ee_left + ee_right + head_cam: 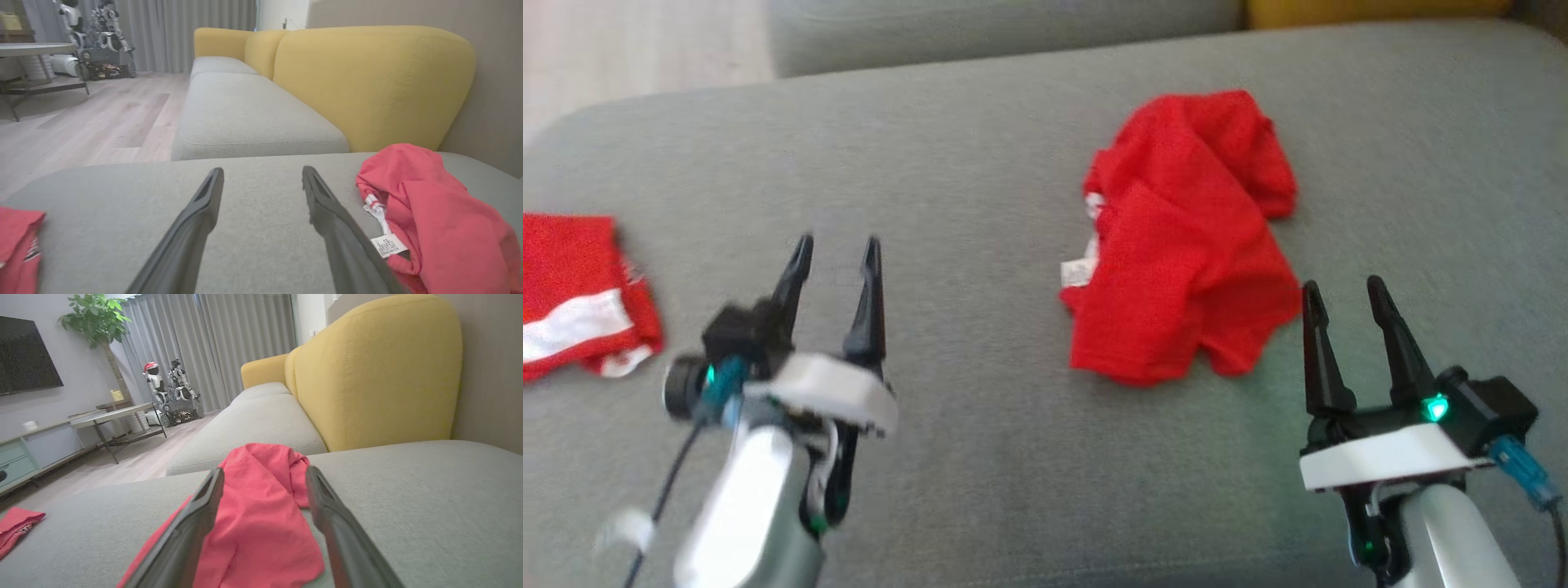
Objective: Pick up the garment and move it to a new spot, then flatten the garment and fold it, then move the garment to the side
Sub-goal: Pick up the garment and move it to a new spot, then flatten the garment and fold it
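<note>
Garment (1184, 245) lying crumpled, ungrasped
My right claw (1343, 284) is hovering just beside its near edge, fingers apart; left claw (838, 240), likewise apart, farther off

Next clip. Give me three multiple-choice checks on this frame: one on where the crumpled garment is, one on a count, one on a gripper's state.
1. Where does the crumpled red garment lie?
A. on the wooden floor
B. on the grey cushion, ahead of the right gripper
C. on the yellow backrest

2. How many red garments are on the cushion?
A. one
B. two
C. four

3. The left gripper is:
A. shut on the garment
B. shut, empty
C. open, empty

Key:
1 B: the head view shows it on the cushion just beyond that gripper.
2 B: there is the crumpled one plus a folded garment with a white stripe at the left.
3 C: its jaws stand apart with nothing held.
</note>
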